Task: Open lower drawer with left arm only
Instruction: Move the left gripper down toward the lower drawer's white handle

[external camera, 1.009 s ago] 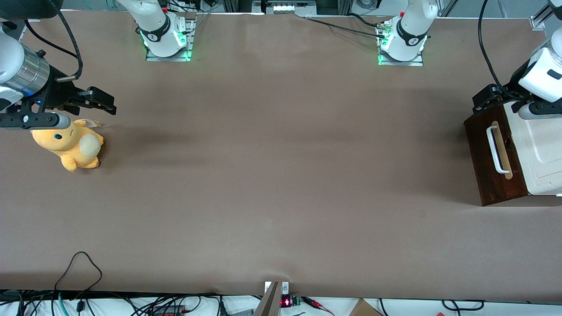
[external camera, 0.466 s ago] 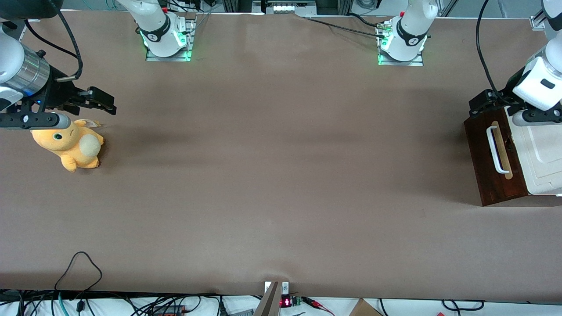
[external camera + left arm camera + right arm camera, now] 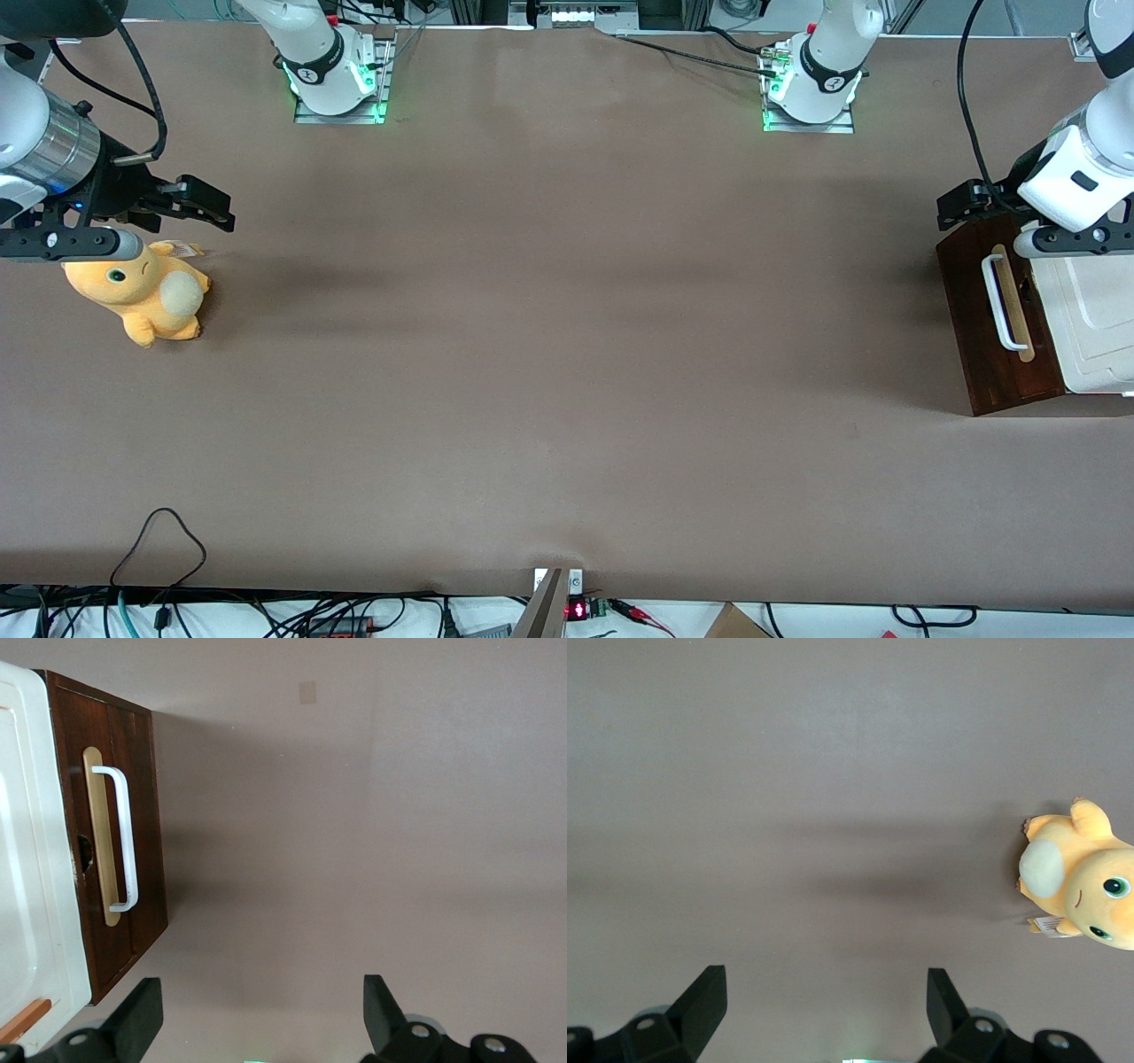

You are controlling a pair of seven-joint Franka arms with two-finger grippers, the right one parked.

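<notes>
The lower drawer (image 3: pixel 997 319) is seen at the working arm's end of the brown tabletop (image 3: pixel 567 354), its dark reddish-brown front facing toward the parked arm's end. A white bar handle (image 3: pixel 999 301) is mounted on a pale wood strip (image 3: pixel 1017 306) across that front, and the front sits flush with the cabinet body, so the drawer is shut. Above it the white cabinet top (image 3: pixel 1094 319) is visible, and in the left wrist view a thin orange-brown bar (image 3: pixel 22 1020) is glimpsed at the edge of the white panel.

The left arm (image 3: pixel 1085 168) is held over the cabinet's edge farther from the front camera. Its claw (image 3: pixel 961 202) hangs above the drawer front's upper corner, apart from the handle. In the left wrist view the claw (image 3: pixel 257 1023) is shown spread wide, with bare tabletop between the two black fingers (image 3: pixel 137 1019) and nothing gripped; the drawer (image 3: pixel 111 833) and its handle (image 3: pixel 120 837) lie off to one side of the gap.

A yellow plush toy (image 3: pixel 142 292) is lying near the parked arm's end of the tabletop.
</notes>
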